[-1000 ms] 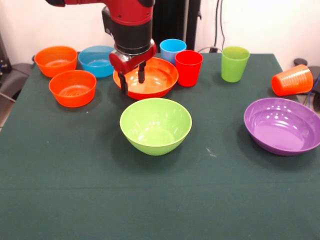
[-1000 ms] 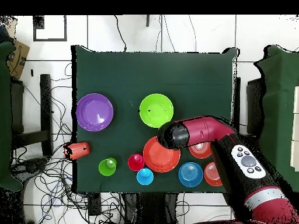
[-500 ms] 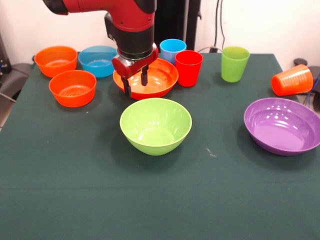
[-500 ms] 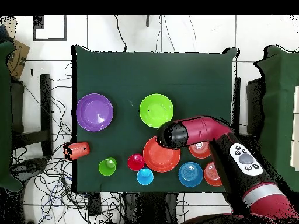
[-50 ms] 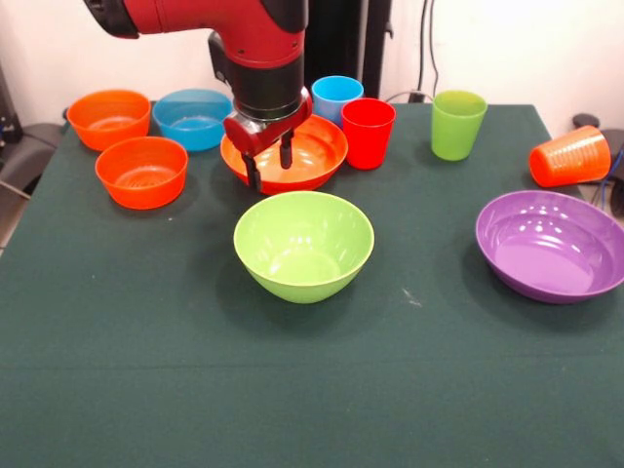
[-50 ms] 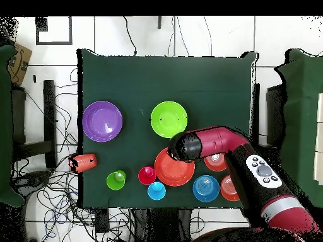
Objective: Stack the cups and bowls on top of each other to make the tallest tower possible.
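Observation:
My gripper (image 5: 270,164) is open and hangs at the near left rim of the large orange-red bowl (image 5: 310,146), one finger outside the rim and one over the inside. In the overhead view the wrist (image 6: 186,146) hides the fingers at that bowl's (image 6: 170,171) edge. The large lime green bowl (image 5: 303,244) stands just in front, and the purple bowl (image 5: 551,244) is at the right. Red (image 5: 368,132), light blue (image 5: 337,96) and green (image 5: 458,124) cups stand upright behind; the orange cup (image 5: 570,156) lies on its side. No tower is in view; each piece sits alone.
Two small orange bowls (image 5: 109,117) (image 5: 142,171) and a small blue bowl (image 5: 190,117) sit at the left behind the gripper. The dark green tablecloth (image 5: 312,390) stretches to the near edge. Cables lie on the floor beside the table (image 6: 57,183).
The gripper has shifted a little to the right and slightly nearer along the orange-red bowl's rim. Its fingers keep the same gap, and no bowl or cup has moved.

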{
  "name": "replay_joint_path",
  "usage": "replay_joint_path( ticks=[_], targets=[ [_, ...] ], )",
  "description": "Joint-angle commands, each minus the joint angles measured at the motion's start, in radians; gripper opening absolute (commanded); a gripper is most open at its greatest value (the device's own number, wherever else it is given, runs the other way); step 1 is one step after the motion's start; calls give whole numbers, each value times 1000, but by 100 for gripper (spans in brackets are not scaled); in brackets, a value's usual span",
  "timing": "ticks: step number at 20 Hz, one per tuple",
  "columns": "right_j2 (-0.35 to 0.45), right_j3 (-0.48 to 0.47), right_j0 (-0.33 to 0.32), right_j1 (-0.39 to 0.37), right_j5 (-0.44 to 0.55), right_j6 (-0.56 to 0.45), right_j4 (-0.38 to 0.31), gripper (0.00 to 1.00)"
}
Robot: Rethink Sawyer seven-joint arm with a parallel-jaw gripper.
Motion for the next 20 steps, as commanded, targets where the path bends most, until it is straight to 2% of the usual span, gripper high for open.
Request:
replay_joint_path(
  ticks=[1, 20],
  targets=[
    [5, -83, 37, 21, -2, -88, -98, 100],
    [-18, -91, 32, 47, 35, -106, -157, 100]
  ],
)
